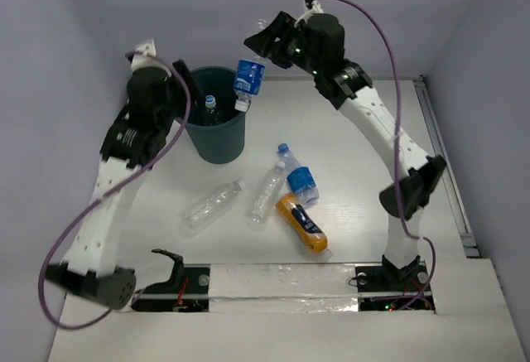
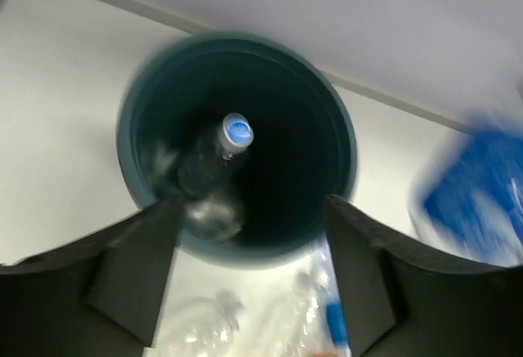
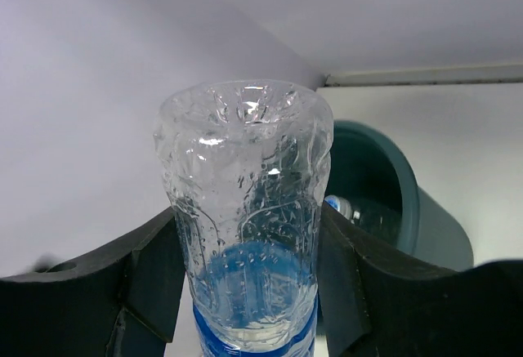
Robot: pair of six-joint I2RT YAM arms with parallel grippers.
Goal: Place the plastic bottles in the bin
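Clear plastic filled your right gripper (image 3: 249, 247): its black fingers (image 3: 151, 279) pinched a blue-labelled bottle (image 3: 245, 185) by its sides, with the base pointing away from the wrist. Seen from above, that bottle hung tilted, cap end down, with the cap at the right rim of the dark teal bin (image 1: 217, 142). Your left gripper (image 2: 252, 208) hovered over the bin's mouth with its jaws spread and nothing between them. Inside the bin stood a blue-capped bottle (image 2: 216, 161), cap up, nearer the left wall. On the white table (image 1: 348, 180) in front of the bin lay four more. You had a clear bottle on the left (image 1: 213, 206), a clear bottle in the middle (image 1: 267, 191), a second blue-labelled bottle (image 1: 300, 176) just beside it, and an orange bottle (image 1: 302, 225) just below that one.
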